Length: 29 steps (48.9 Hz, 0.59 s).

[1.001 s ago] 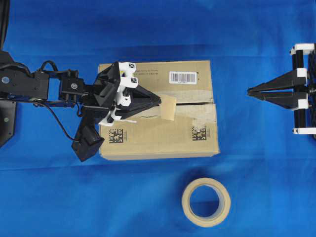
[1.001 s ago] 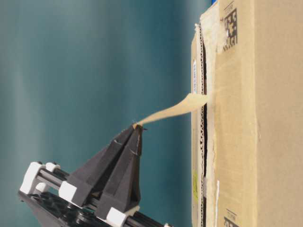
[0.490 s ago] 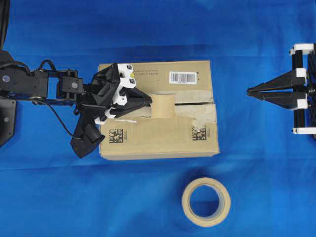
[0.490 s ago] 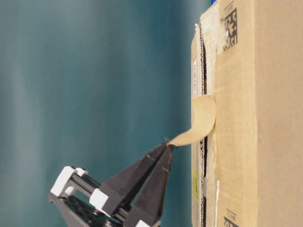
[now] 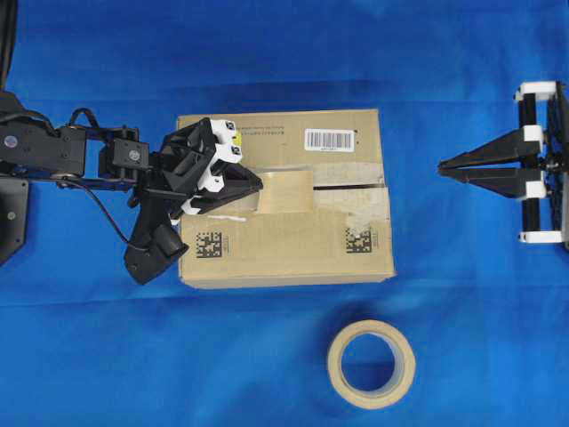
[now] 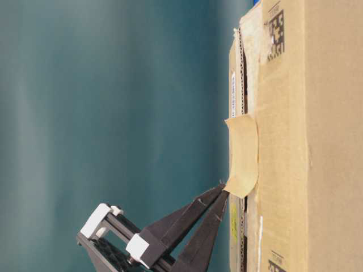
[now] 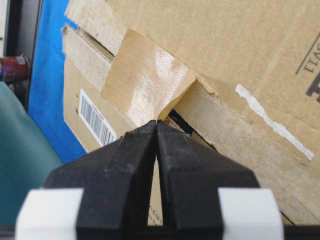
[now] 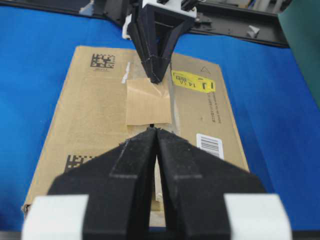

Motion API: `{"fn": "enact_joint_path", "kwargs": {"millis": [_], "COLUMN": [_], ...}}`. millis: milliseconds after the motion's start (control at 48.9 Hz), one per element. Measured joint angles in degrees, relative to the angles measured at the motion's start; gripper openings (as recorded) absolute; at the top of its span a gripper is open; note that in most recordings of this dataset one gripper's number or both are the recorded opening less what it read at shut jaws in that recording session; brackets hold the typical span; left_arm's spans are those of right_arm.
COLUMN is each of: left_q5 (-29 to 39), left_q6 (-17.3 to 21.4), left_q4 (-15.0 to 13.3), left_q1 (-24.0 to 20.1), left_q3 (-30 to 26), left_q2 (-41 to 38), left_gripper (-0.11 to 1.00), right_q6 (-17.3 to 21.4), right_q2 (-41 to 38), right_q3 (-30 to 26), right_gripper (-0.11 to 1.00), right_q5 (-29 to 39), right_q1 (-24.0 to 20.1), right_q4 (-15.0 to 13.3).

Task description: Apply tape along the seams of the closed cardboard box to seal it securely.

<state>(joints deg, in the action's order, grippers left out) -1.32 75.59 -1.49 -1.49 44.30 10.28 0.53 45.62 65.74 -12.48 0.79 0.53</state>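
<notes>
The cardboard box point(image 5: 284, 245) lies in the middle of the blue cloth, flaps closed. Its seam point(image 5: 348, 188) runs left to right between pale torn tape remnants. The tan tape piece point(image 5: 284, 191) lies across the seam near its middle, almost flat on the box top; it also shows in the table-level view point(image 6: 244, 150) and both wrist views point(image 7: 145, 80) point(image 8: 148, 102). My left gripper point(image 5: 259, 186) is shut on the tape's left end, which lifts slightly off the box point(image 7: 157, 122). My right gripper point(image 5: 442, 166) is shut and empty, off the box's right side.
A round beige tape roll point(image 5: 371, 364) lies on the cloth in front of the box. A white barcode label point(image 5: 329, 139) and a yellow sticker point(image 8: 192, 81) are on the box's far flap. Two black square codes are on the near flap.
My left gripper has drawn back to the left and down, laying the tape from upright to nearly flat over the seam. My right gripper has shifted slightly toward the box.
</notes>
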Motion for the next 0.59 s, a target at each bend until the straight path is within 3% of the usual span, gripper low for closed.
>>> {"fn": "enact_joint_path", "kwargs": {"millis": [102,307,593], "left_q5": [0.09,0.18,0.18], "left_q6": [0.09,0.18,0.00], "left_q4": [0.00,0.00,0.00], "left_q1": [0.00,0.09,0.00], "left_q3": [0.00,0.00,0.00], "left_q2": [0.00,0.00,0.00], "left_gripper": [0.00,0.00,0.00], "right_q6": [0.18,0.35,0.35], "right_q2": [-2.29,-9.58,-21.97], "right_q3": [-0.18,-3.43,-9.84], "right_gripper": [0.25,0.67,0.63], "right_q5": [-1.76,-4.04,-11.51], "right_q1": [0.00,0.00,0.09], "right_q4": [0.35,1.49,1.49]}}
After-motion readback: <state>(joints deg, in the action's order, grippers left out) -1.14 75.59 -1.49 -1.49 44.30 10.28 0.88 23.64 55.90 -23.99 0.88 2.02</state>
